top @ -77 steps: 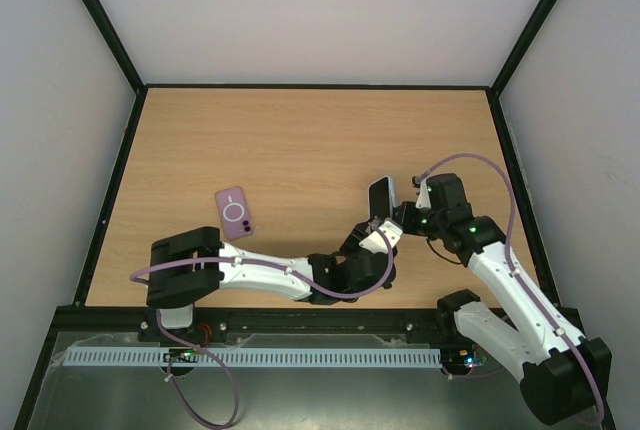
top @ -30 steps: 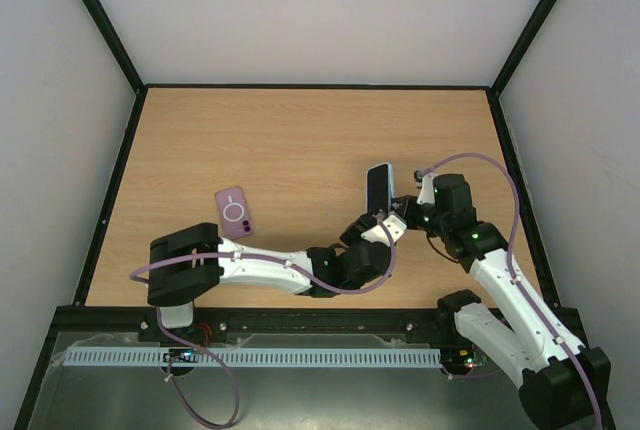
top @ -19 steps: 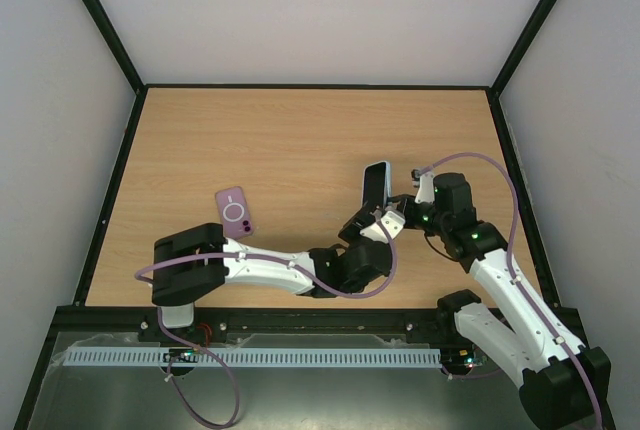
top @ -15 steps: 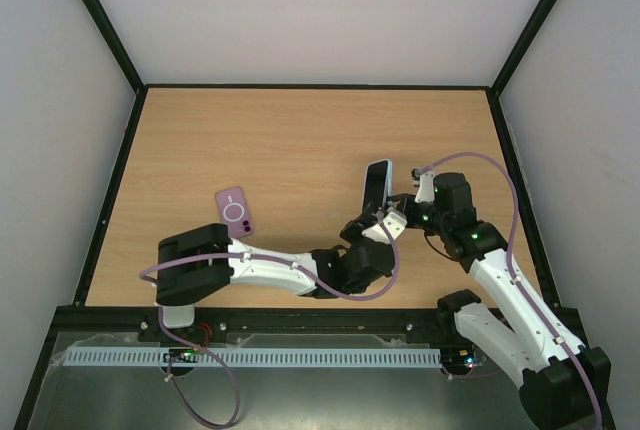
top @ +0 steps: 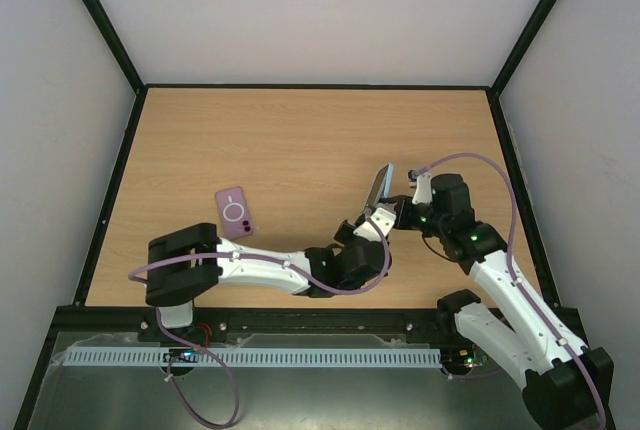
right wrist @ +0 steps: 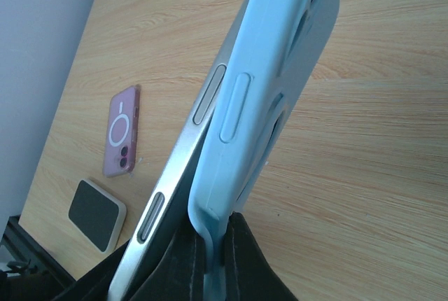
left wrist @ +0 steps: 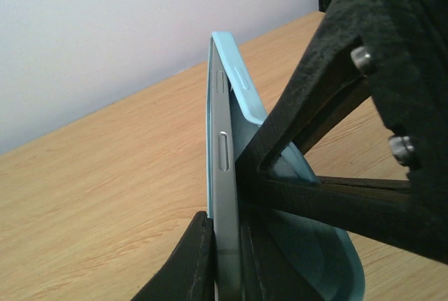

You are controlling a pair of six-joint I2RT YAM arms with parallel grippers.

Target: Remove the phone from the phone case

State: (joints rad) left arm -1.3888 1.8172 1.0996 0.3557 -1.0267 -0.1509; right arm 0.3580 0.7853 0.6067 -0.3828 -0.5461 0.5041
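Note:
A silver-edged phone [left wrist: 224, 196] sits partly peeled out of a light blue phone case [left wrist: 241, 98] and is held on edge above the table's middle right [top: 380, 185]. My left gripper [left wrist: 225, 245] is shut on the phone's lower edge, one black finger on each face. My right gripper [right wrist: 213, 245] is shut on the wall of the phone case [right wrist: 280, 56], and the phone [right wrist: 175, 182] leans away from it at the bottom. In the top view the left gripper [top: 372, 218] and the right gripper [top: 400, 208] meet under the phone.
A pink phone case [top: 234, 212] lies flat on the wooden table to the left, also in the right wrist view [right wrist: 120, 131]. A dark slab with a white rim [right wrist: 96, 213] lies near the front left edge. Black rails border the table [top: 300, 130].
My left gripper has closed on the phone's lower edge. The phone and case have tipped from face-up to more on edge. The right gripper has kept its hold.

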